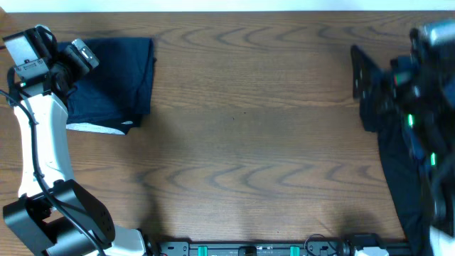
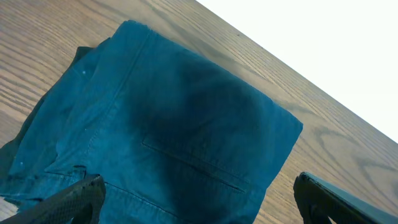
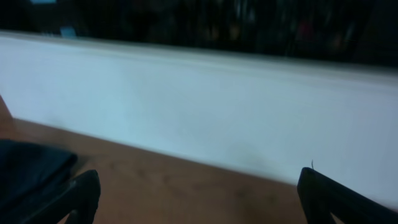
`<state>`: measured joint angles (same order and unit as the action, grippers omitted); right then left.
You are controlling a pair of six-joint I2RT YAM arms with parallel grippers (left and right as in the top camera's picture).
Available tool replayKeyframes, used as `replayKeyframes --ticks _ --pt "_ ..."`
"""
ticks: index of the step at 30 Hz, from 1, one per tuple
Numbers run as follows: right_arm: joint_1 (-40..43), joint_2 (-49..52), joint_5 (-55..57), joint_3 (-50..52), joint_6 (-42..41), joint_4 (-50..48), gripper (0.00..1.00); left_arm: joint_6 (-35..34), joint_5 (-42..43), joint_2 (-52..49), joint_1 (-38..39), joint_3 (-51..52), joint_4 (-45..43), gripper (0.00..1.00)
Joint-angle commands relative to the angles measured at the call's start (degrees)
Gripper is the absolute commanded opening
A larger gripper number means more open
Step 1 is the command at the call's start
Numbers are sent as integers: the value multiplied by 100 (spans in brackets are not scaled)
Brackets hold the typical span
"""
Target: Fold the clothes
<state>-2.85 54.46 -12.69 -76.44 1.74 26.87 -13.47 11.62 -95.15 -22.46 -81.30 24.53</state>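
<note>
Wood grain runs across the table (image 1: 249,142) in the overhead view. A folded navy garment (image 1: 114,75) is laid flat at the far left corner, with a white lining (image 1: 96,129) exposed along its near edge. The left gripper (image 1: 79,55) is held above the garment's left part. At the right edge a dark heap of clothes (image 1: 398,163) is spread unfolded, from the far side down to the near edge. The right arm (image 1: 426,78) is blurred above it, and its fingers cannot be made out here. In the left wrist view the folded navy garment fills most of the frame, crossed by stitched seams, and bare table is shown beyond its far and right edges. The left fingers (image 2: 81,198) are spread wide at the two lower corners, and nothing is held between them. In the right wrist view the right gripper (image 3: 198,186) is seen parted wide and empty over bare wood. An edge of the folded navy garment is caught at the lower left, near one finger, and a white wall (image 3: 217,106) is seen behind the table.
</note>
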Motion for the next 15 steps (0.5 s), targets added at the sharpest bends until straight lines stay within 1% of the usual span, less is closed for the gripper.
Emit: replayKeyframes --ticks 1,4,7,11,15 --pt "-74 -748 238 962 413 -160 99 28 -33 -33 -11 -4 4 98" --pt "-76 -1585 236 1952 413 -472 99 28 -33 -33 -11 -4 4 98" --pt "-74 -2369 234 3224 413 -1198 99 28 -33 -33 -11 -4 4 98" --pt "-11 -2970 173 4647 376 -2221 99 28 -33 -33 -11 -4 4 98" --pt "-48 -3554 179 5823 216 -3014 99 28 -33 -33 -11 -4 4 98"
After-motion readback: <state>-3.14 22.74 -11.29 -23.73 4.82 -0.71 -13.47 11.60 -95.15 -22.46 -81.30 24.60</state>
